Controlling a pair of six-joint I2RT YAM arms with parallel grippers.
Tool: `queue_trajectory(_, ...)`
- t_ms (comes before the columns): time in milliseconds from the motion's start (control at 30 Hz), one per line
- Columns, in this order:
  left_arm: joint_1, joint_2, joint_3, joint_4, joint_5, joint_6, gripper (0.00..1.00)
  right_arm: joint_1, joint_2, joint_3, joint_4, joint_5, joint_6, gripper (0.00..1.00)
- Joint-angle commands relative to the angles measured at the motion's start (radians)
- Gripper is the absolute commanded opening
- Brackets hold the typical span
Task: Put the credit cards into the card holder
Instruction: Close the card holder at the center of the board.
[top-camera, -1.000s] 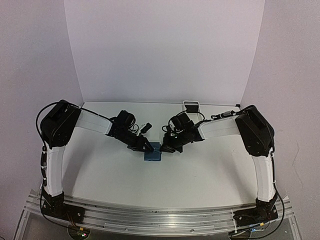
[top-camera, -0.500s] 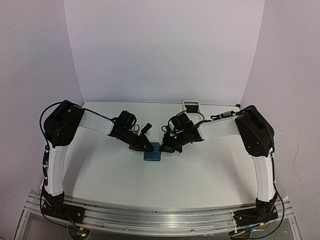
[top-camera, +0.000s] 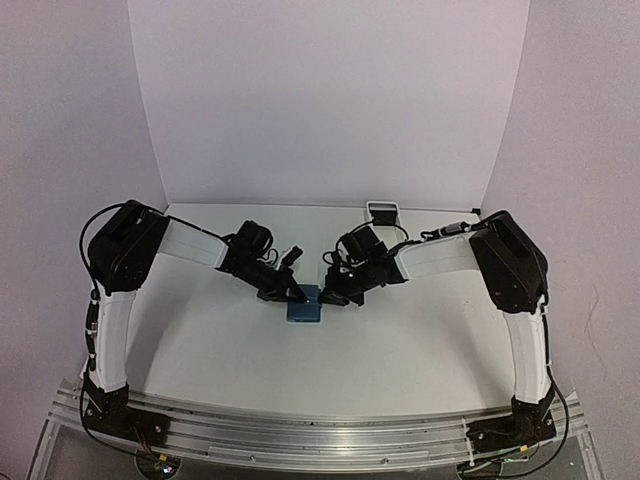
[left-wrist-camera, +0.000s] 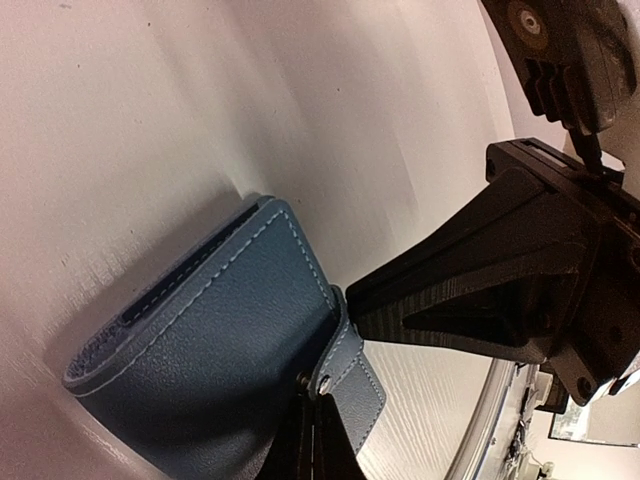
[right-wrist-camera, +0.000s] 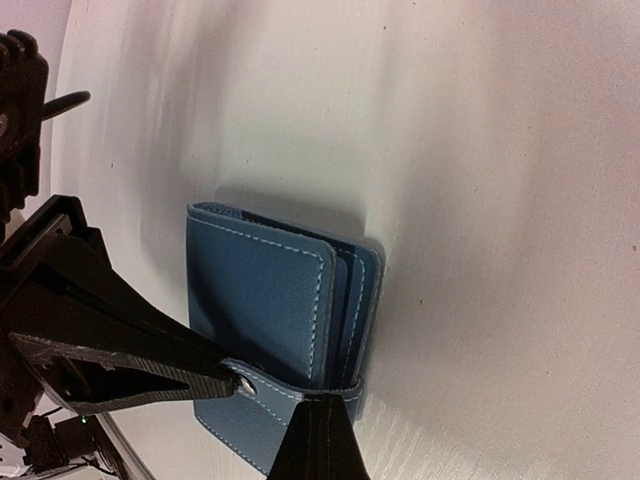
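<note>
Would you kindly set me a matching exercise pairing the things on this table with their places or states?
1 card holder
2 left gripper
3 right gripper
4 white tray

A far edge of the table
B shut, left of the holder
C shut, right of the holder
D folded, between both grippers

Pairs: 1-D, 2-B, 3-C, 4-A

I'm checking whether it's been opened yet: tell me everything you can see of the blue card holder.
The card holder is a blue, leather-looking wallet with pale stitching, folded shut and lying flat on the white table. Its strap with metal snap wraps one edge. The shut left gripper and right gripper both touch the strap.
</note>
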Motion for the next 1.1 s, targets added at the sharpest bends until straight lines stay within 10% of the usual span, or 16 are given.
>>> queue_trajectory(0, 0.002, 0.021, 0.064, -0.031, -0.056, 0.023, 0.0, 0.014, -0.005, 0.032, 0.022, 0.007, -0.021, 0.0)
queue_trajectory(1067, 0.001, 0.094, 0.127, -0.195, -0.206, 0.092, 0.0, 0.04, 0.041, 0.073, 0.137, 0.081, -0.015, 0.0)
